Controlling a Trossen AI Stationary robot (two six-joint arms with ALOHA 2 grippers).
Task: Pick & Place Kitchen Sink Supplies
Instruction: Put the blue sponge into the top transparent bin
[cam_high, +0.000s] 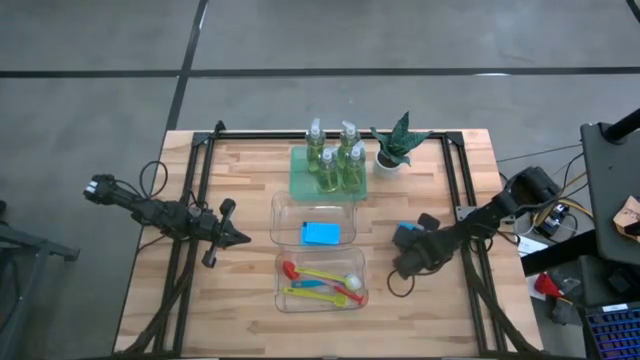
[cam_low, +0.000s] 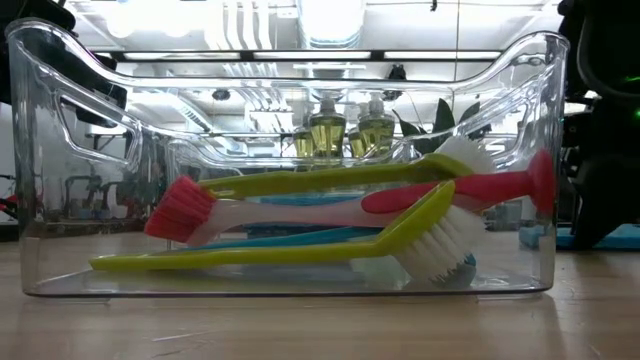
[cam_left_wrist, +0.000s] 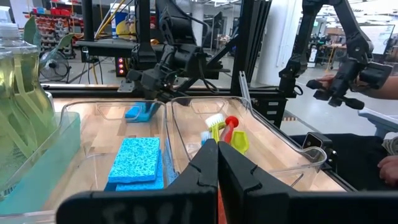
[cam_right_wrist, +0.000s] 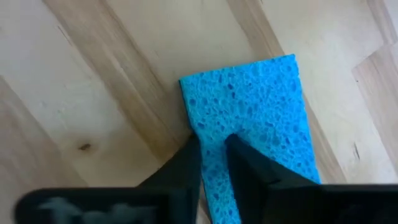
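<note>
The right gripper (cam_right_wrist: 213, 163) pinches the near edge of a blue sponge (cam_right_wrist: 252, 118) lying flat on the wooden table (cam_right_wrist: 93, 81), while the left gripper (cam_left_wrist: 217, 163) waits closed.

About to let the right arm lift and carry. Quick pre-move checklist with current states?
1. Right gripper on the loose blue sponge: ok, jaws pinch one edge of it on the bare tabletop.
2. Grip depth: cannot tell, only the edge shows between the jaws.
3. Sponge bin has room: ok, it holds only the blue sponges stacked inside.
4. Path to that bin: ok, bare wood between gripper and bin in the high view.
5. Left gripper out of the way: ok, jaws shut, parked on the bins' far side.
6. Brush bin: ok, brushes lie inside it.
</note>
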